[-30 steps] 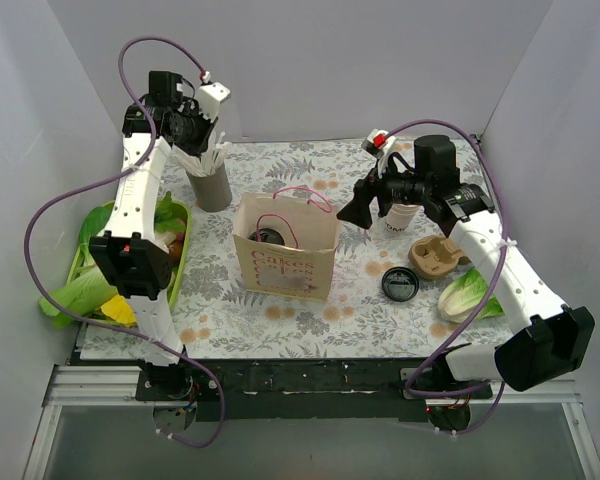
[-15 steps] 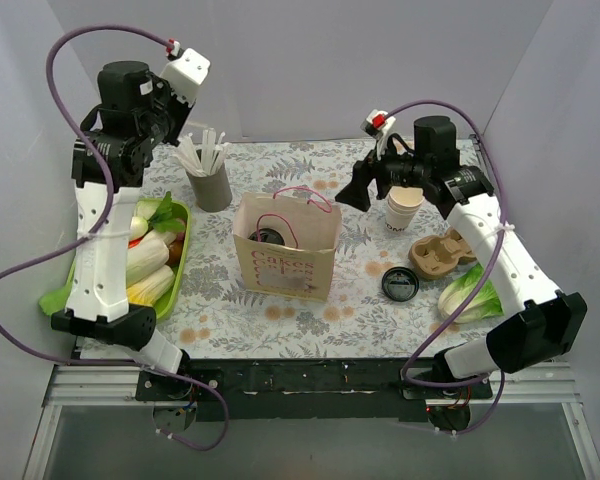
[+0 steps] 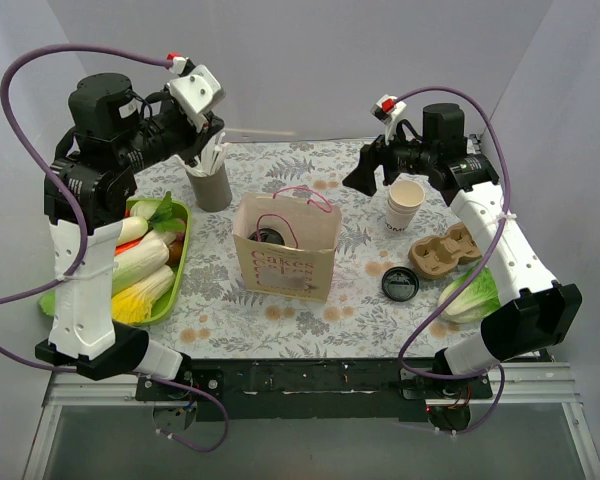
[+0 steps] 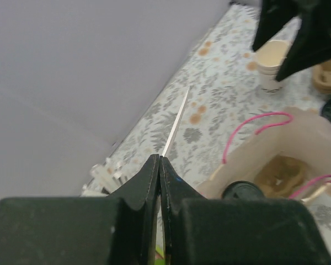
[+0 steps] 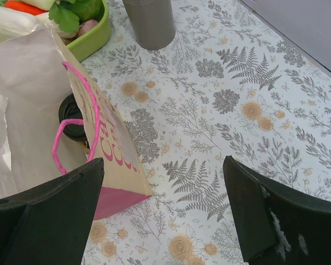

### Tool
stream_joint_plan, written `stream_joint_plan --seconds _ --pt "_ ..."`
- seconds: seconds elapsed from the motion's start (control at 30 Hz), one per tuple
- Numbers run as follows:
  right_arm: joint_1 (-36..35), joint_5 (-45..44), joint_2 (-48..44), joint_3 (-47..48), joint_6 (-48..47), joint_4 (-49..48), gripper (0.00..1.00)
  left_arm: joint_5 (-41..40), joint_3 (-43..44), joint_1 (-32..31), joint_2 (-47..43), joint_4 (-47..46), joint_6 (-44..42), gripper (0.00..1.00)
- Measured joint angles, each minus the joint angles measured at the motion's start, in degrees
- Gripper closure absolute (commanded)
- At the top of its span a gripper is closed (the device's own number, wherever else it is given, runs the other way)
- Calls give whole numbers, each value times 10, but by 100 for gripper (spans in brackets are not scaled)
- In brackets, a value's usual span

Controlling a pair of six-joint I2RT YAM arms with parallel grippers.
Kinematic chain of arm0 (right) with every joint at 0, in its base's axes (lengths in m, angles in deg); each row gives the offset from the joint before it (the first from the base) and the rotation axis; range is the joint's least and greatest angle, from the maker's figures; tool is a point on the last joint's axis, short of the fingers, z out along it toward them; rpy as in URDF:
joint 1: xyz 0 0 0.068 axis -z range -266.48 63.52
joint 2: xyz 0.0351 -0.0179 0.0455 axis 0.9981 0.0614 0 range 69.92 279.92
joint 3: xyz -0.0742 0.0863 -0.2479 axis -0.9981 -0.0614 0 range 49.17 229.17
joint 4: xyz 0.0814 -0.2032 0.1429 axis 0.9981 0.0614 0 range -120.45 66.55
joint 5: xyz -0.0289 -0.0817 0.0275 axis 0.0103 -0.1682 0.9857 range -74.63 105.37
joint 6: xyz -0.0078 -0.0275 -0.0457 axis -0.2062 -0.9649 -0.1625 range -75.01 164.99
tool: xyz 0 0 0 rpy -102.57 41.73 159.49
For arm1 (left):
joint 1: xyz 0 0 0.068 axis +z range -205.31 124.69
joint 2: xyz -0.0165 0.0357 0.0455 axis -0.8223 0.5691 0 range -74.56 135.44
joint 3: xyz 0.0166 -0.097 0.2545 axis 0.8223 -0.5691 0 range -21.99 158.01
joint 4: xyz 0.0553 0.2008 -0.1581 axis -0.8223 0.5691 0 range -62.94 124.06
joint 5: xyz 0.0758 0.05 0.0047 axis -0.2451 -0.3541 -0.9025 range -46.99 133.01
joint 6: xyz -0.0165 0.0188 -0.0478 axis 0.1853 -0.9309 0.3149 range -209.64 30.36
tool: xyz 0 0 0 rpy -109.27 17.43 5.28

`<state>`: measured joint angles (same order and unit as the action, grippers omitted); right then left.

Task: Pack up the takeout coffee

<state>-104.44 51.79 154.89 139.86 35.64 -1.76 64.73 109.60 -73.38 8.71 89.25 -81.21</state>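
Note:
The takeout coffee stands inside the brown paper bag (image 3: 285, 255); only its round black lid (image 3: 268, 237) shows. The lid also shows in the left wrist view (image 4: 241, 190) and the right wrist view (image 5: 71, 118). My left gripper (image 3: 216, 140) is raised above the grey holder of white sticks (image 3: 210, 187). Its jaws (image 4: 160, 157) are shut on one thin white stick (image 4: 175, 122). My right gripper (image 3: 365, 178) hangs open and empty over the table right of the bag (image 5: 99, 138), next to the stack of cream cups (image 3: 404, 205).
A green tray (image 3: 178, 270) of vegetables lies at the left. A cardboard cup carrier (image 3: 442, 255), a flat black lid (image 3: 400, 285) and a cabbage (image 3: 470, 295) lie at the right. Grey walls close in on three sides.
My left arm has swung up and back, its wrist now above the stick holder. My right gripper has pulled back and up, uncovering the stack of cream cups.

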Motion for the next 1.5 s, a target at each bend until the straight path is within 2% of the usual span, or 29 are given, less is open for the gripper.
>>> stream_joint_plan --seconds 0.2,0.33,0.53,0.83,1.03,1.1,1.13,1.23,1.27,1.33,1.37,1.4,1.43,1.5 --pt "6 -9 0 0 -2 8 4 100 -14 -36 -11 42 -3 100" --pt "6 -17 -2 -4 -5 12 4 130 -15 -57 -12 84 -12 100" --pt "6 -28 -11 -16 -17 19 4 130 -29 -71 -43 127 -21 100" --pt "6 -30 -11 -16 -21 19 4 123 -129 -90 -128 141 -39 100" --pt "6 -29 -11 -16 -22 19 4 130 -150 -99 -73 146 -52 100" --pt "6 -28 -11 -16 -23 19 4 129 -151 -100 -43 145 -59 89" --pt "6 -28 -11 -16 -24 19 4 128 -154 -100 -29 140 -63 69" --pt "6 -28 -12 -17 -26 19 4 126 -171 -101 -2 107 -60 45" --pt "6 -28 -13 -20 -26 18 3 126 -179 -102 1 90 -58 33" --pt "6 -29 -17 -27 -26 19 2 127 -188 -102 4 59 -48 25" --pt "6 -29 -19 -29 -26 18 2 129 -189 -102 6 39 -40 13" --pt "6 -31 -20 -31 -25 18 2 130 -189 -102 7 17 -31 6" --pt "6 -32 -21 -31 -24 18 2 131 -189 -103 8 -7 -21 2" --pt "6 -44 -21 -31 -23 18 2 127 -189 -103 10 -58 3 2"
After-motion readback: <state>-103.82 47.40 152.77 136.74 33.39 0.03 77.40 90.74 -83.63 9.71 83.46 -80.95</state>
